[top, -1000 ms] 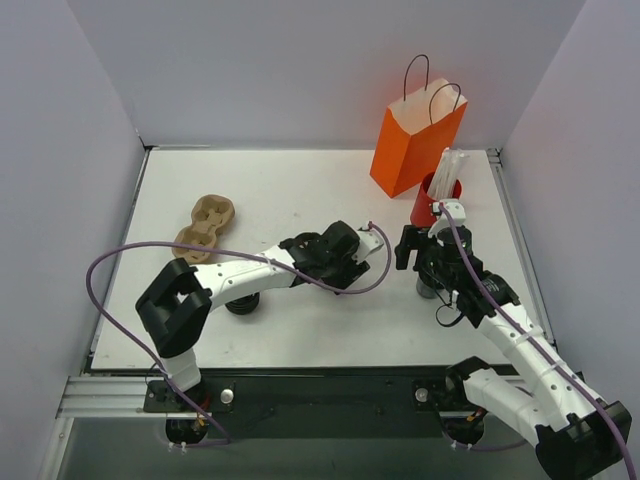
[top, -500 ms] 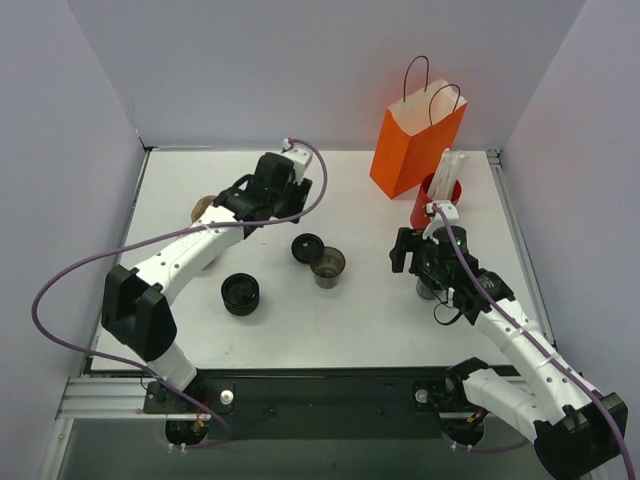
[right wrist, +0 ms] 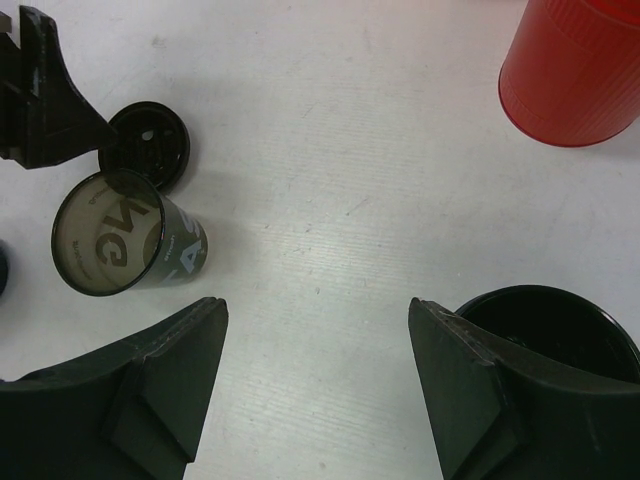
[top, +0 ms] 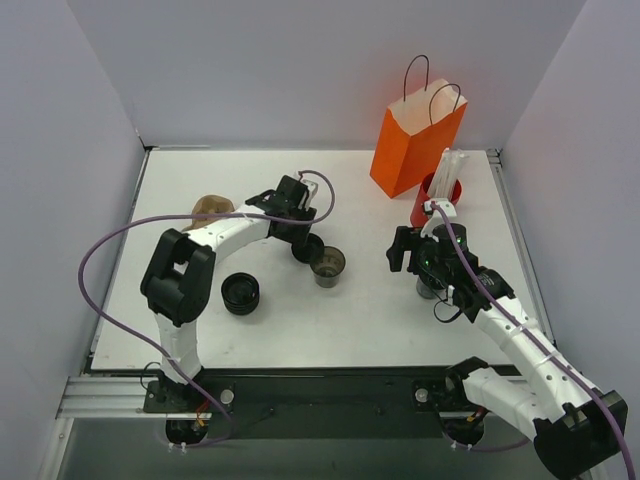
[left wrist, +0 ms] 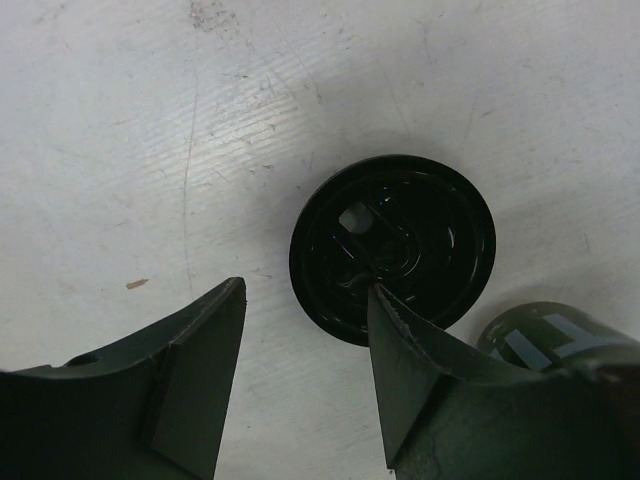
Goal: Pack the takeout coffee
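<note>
- White table [top: 350, 330]: the takeout coffee [top: 428, 291] stands partly hidden under the right gripper [top: 420, 262], well apart from the orange bag [top: 415, 140].
- Left wrist: the left gripper [left wrist: 305, 290] gapes, holding nothing, at a loose black lid [left wrist: 400, 240].
- Right wrist: the right gripper [right wrist: 317, 305] is wide open and empty, with the coffee just outside its right finger. The cup is probably light, crushable and spillable, so grip the mid-wall gently.

The white tabletop [top: 380, 330] carries an orange paper bag [top: 415, 140] at its far right corner, with a red cup of straws [top: 428, 205] just beside it. A cardboard cup carrier [top: 208, 208] lies near the left edge. Mid-table sit a loose black lid [left wrist: 430, 230], an open lettered dark cup [top: 328, 264] and a ribbed black stack [top: 241, 292]. A black-rimmed dark cup [right wrist: 550, 325] stands toward the right edge.
</note>
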Tool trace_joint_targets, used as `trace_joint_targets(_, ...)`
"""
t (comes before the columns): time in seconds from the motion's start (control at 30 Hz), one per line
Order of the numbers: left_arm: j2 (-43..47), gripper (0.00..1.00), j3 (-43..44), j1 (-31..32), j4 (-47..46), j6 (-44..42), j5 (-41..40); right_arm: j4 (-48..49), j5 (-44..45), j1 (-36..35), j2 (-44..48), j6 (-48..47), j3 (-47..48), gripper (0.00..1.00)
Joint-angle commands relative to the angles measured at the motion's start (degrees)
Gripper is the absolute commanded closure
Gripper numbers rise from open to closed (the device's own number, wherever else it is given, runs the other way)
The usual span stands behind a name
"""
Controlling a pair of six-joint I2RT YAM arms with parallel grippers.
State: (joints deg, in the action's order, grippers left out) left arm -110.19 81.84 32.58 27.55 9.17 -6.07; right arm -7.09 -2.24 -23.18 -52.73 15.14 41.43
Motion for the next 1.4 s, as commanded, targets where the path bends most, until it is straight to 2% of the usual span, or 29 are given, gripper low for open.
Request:
trace_joint_targets(0.0, -2.4, 0.41, -0.5, -0.1, -5.0, 1.9, 1.2, 1.1, -0.2, 0.2, 0.3, -0.2, 1.4, 0.26)
trace_joint_targets(0.27, -6.0, 0.48, -0.2, -0.1, -6.4, 1.9, -0.2, 1.0, -0.7, 0.2, 0.6, -0.9, 1.2, 0.26)
trace_joint_targets(0.4, -7.6, 0.57, 0.8, -0.1, -5.3, 1.9, -0.4, 1.0, 0.3, 0.2, 0.7, 0.7, 0.8, 0.27)
trace_joint_targets(0.5, -7.4, 0.65, 0.1, -0.1, -5.6, 1.9, 0.0, 0.5, 0.1, 0.2, 1.2, 0.9, 0.8, 0.28)
trace_joint_targets(0.57, -7.0, 0.79, -0.2, -0.1, -5.6, 1.7, 0.3, 0.5, -0.2, 0.2, 1.7, 0.9, 0.8, 0.28)
trace_joint_targets(0.7, -4.9, 0.89, -0.6, -1.0, -5.6, 1.9, 1.4, 0.9, -1.5, 0.2, 2.0, 0.5, 1.2, 0.28)
trace_joint_targets(0.83, -2.9, 0.94, -0.6, -1.7, -5.3, 2.5, 2.4, 0.6, -3.4, 0.2, 2.0, 0.0, 1.6, 0.28)
trace_joint_targets(1.07, 5.2, 0.97, 0.0, -2.9, -3.4, 2.1, 3.0, 9.0, -11.5, 0.2, 1.0, 0.6, 2.1, 0.28)
trace_joint_targets(1.2, 14.9, 0.98, -3.0, -3.7, -8.0, 0.1, 8.6, 13.7, -22.2, 0.3, -3.6, 2.7, 5.4, 0.28)
trace_joint_targets(1.27, 17.6, 0.98, -4.0, -5.3, -10.6, 2.2, 19.1, 16.1, -31.7, 0.2, -5.9, 1.1, 6.5, 0.28)
trace_joint_targets(1.3, 19.5, 0.98, -3.8, -5.9, -10.8, 3.6, 23.9, 17.1, -34.3, -0.1, -6.1, -3.4, 6.1, 0.28)
trace_joint_targets(1.33, 20.0, 0.98, -3.3, -6.3, -10.8, 6.1, 29.7, 18.9, -34.6, -1.1, -5.9, -6.8, 5.3, 0.28)
trace_joint_targets(1.37, 20.4, 0.98, -1.4, -6.6, -8.7, 6.8, 31.6, 19.7, -33.4, -1.3, -5.3, -9.9, 4.6, 0.28)
